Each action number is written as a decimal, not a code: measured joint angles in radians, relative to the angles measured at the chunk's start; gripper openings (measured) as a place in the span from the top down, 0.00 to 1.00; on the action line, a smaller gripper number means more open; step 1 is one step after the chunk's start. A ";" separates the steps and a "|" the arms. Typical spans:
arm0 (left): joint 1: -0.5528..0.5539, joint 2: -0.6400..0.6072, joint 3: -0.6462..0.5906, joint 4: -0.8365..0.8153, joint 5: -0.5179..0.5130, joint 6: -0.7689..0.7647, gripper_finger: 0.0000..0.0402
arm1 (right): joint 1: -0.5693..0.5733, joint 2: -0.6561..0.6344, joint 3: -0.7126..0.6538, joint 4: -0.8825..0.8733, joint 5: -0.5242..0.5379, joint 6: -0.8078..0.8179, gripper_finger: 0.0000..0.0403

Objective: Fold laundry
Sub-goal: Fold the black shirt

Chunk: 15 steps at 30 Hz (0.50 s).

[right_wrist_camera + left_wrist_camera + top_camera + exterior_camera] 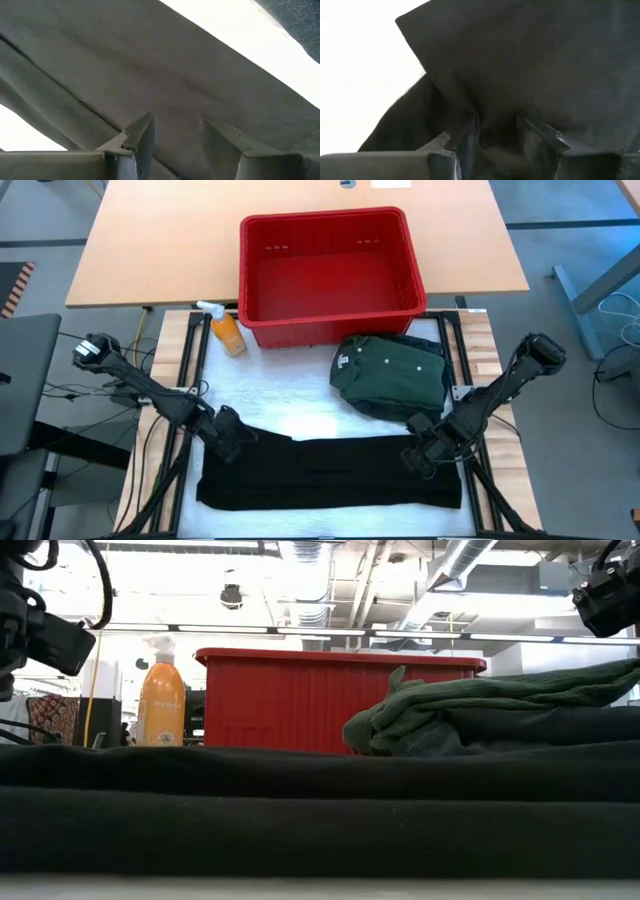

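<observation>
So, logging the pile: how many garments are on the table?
2: a black garment spread across the near edge, and a folded green shirt beside the red basket. Dark cloth under the shirt may be another.

Black garment (pixel 330 472): matt, soft woven cloth. Green shirt (pixel 392 373): matt cloth, creased. Basket (pixel 330 315): ribbed red plastic, slight sheen; bottle (pixel 226 330): glossy orange plastic; table (pixel 300 230): white, slightly crinkled cover.

Near strip of table taken edge to edge by black garment (pixel 330 472), an arm at each end. Folded green shirt (pixel 392 372) blocks right-centre. Red basket (pixel 330 265) and orange spray bottle (pixel 226 328) wall the far edge. Bare white surface (pixel 265 385) left-centre: open passage.
</observation>
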 joint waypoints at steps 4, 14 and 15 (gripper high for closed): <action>-0.015 0.026 -0.006 0.009 0.000 -0.010 0.75 | 0.000 0.000 0.000 0.000 0.000 0.000 0.55; -0.072 0.035 -0.018 0.161 0.015 0.089 0.99 | 0.005 0.000 0.000 0.001 0.001 0.000 0.55; -0.077 0.018 -0.005 0.145 0.004 0.095 1.00 | 0.005 0.000 0.000 0.000 0.001 -0.001 0.55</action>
